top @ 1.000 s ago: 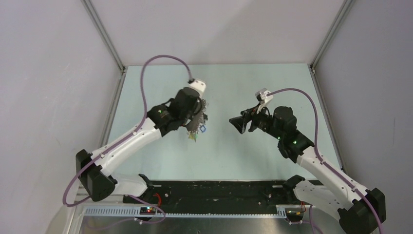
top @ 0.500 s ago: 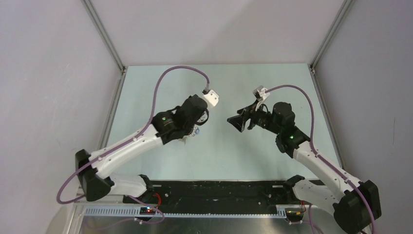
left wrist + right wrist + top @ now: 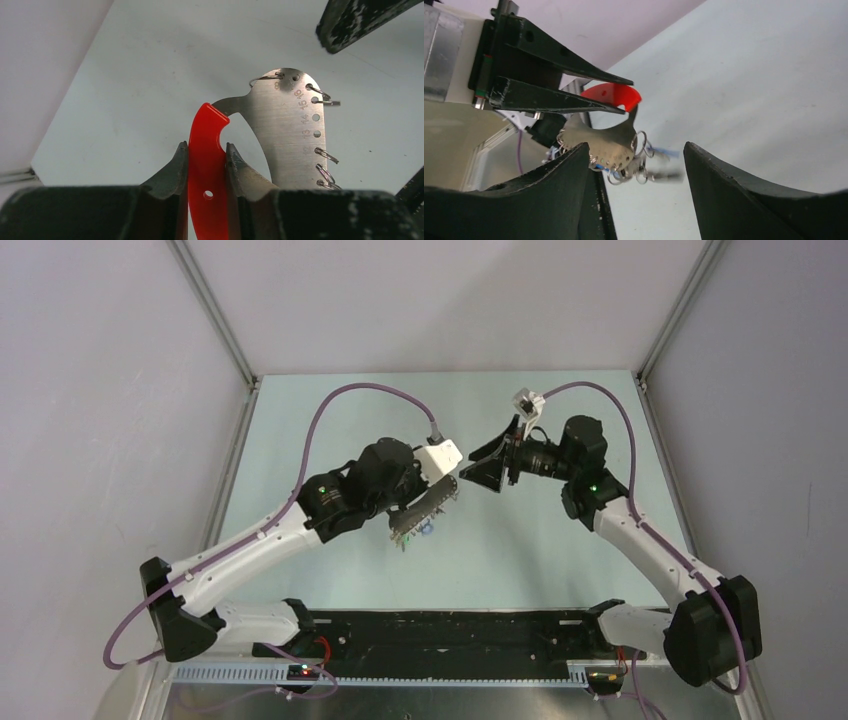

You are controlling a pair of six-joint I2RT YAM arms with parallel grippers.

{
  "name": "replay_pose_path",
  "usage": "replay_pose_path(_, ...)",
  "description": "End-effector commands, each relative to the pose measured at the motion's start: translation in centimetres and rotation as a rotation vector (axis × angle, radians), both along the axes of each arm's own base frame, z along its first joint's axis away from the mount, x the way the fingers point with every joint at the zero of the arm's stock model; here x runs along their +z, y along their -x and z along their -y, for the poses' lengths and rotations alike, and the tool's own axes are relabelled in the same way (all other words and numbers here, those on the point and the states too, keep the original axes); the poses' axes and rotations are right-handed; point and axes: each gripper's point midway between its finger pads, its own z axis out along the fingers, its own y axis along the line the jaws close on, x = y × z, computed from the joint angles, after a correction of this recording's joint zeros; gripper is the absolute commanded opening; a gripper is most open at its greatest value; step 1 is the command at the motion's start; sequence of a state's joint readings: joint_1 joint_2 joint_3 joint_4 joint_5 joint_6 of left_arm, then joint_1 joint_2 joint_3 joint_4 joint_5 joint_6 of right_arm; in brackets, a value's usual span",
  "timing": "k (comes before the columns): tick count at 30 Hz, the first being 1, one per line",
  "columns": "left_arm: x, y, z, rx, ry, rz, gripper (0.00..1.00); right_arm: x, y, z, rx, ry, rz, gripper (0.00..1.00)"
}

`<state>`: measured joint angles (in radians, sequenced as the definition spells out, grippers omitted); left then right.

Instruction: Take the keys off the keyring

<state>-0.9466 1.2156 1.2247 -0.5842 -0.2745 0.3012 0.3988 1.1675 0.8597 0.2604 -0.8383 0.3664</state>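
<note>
My left gripper [image 3: 206, 145] is shut on the red plastic crescent of the keyring [image 3: 207, 170] and holds it above the table. The keyring's silver metal plate [image 3: 290, 130] [image 3: 428, 508] curves off to the right, with numbered holes and small split rings [image 3: 326, 155] along its edge. In the top view the keys [image 3: 415, 536] dangle below the left gripper. My right gripper [image 3: 636, 145] is open and faces the keyring [image 3: 606, 142] at close range. Blurred keys [image 3: 659, 167], one with a blue head, hang between its fingers without touching them. In the top view the right gripper [image 3: 480, 472] is just right of the left one.
The pale green table [image 3: 520, 550] is boxed in by grey walls and aluminium posts [image 3: 215, 315]. Purple cables [image 3: 345, 400] arch over both arms. A black strip [image 3: 450, 635] runs along the near edge between the arm bases.
The left arm has turned its wrist and carried the keyring right, toward the right gripper. The right gripper has moved farther back and closer to the keyring, still open.
</note>
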Motion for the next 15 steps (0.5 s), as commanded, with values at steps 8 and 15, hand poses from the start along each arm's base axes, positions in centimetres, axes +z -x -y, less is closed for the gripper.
replay_pose_path(8, 2.8, 1.2, 2.9, -0.168, 0.084, 0.040, 0.00, 0.2, 2.3, -3.5, 0.241, 0.034, -0.064, 0.66)
replay_pose_path(15, 4.1, 0.4, 2.9, -0.149, 0.085, 0.092, 0.00, -1.5, 2.5, -4.3, 0.286, 0.051, -0.166, 0.62)
